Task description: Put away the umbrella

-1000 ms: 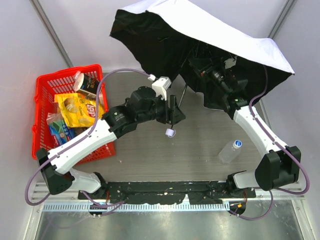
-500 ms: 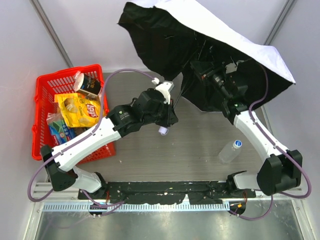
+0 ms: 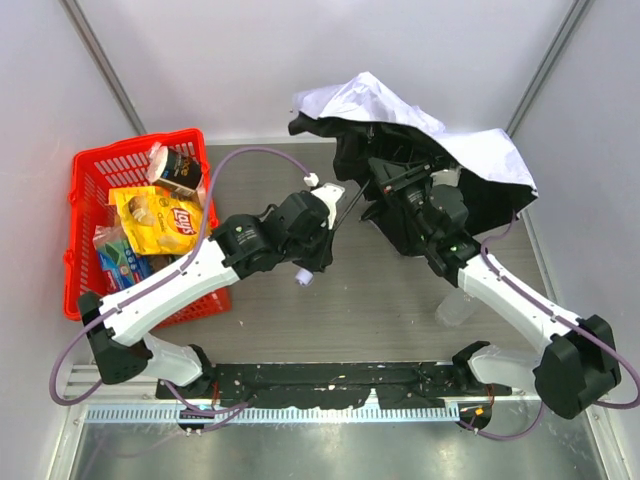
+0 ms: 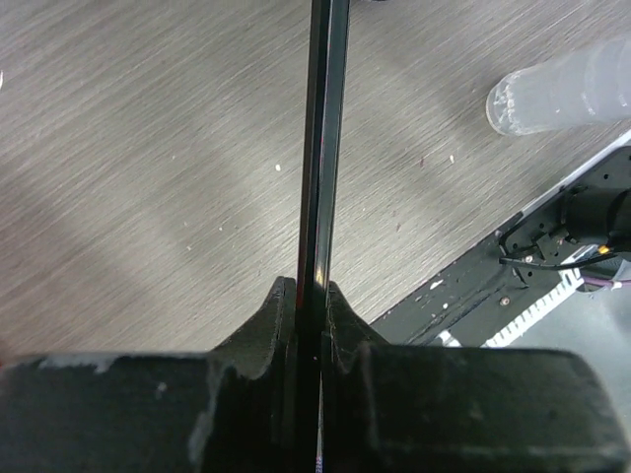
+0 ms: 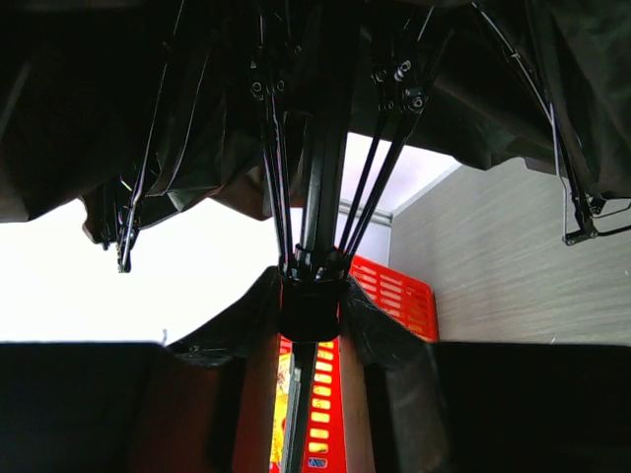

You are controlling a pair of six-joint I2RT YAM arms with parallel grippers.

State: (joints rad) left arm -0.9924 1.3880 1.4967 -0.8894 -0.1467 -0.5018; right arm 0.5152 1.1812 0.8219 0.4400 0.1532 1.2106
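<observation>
The umbrella point(image 3: 400, 115) hangs over the back right of the table, its pale canopy half folded with the black underside showing. In the left wrist view my left gripper point(image 4: 315, 301) is shut on the thin black shaft point(image 4: 323, 148); from above the same gripper point(image 3: 332, 222) sits just above the small light handle point(image 3: 303, 277). In the right wrist view my right gripper point(image 5: 311, 305) is shut on the black runner point(image 5: 311, 313) where the ribs meet, under the dark canopy point(image 5: 197, 99). Seen from above, the right gripper point(image 3: 392, 190) is partly covered by fabric.
A red basket point(image 3: 90, 175) with snack packets stands at the left; it also shows behind the runner as the red basket point(image 5: 399, 296). A clear plastic bottle point(image 3: 455, 305) lies by the right arm, seen too as the bottle point(image 4: 567, 89). The black base rail point(image 3: 330, 380) runs along the near edge.
The canopy has collapsed from wide open to half folded. My left gripper closed on the shaft and shifted left and nearer; the right gripper drew the runner along the shaft toward it.
</observation>
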